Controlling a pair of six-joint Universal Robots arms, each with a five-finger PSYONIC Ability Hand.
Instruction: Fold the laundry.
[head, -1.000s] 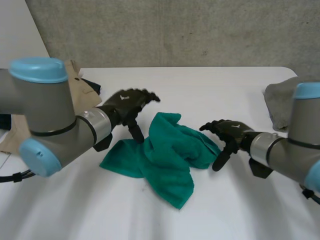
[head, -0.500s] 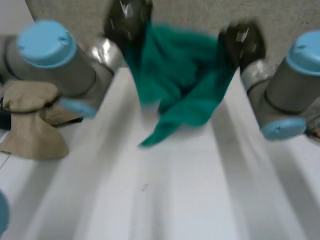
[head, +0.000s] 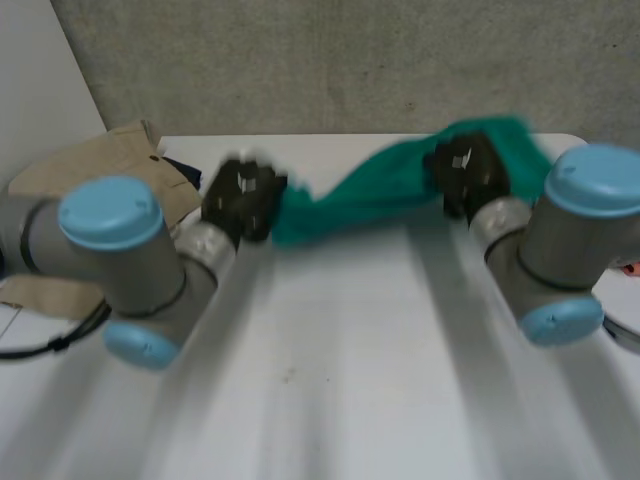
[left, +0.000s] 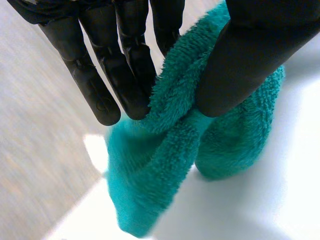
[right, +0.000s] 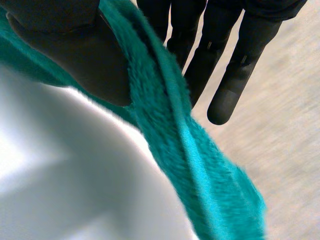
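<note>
Green fluffy terry towel (head: 360, 195) hangs stretched above the far counter (head: 330, 380); left hand (head: 240, 198) and right hand (head: 465, 172) each pinch an end between fingers (left: 125, 75) and thumb. Soft, light, droopy, so best held at the corners.

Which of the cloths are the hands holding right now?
The green towel: the left hand and the right hand each pinch it, stretched between them. The tan garment lies apart, untouched.
</note>
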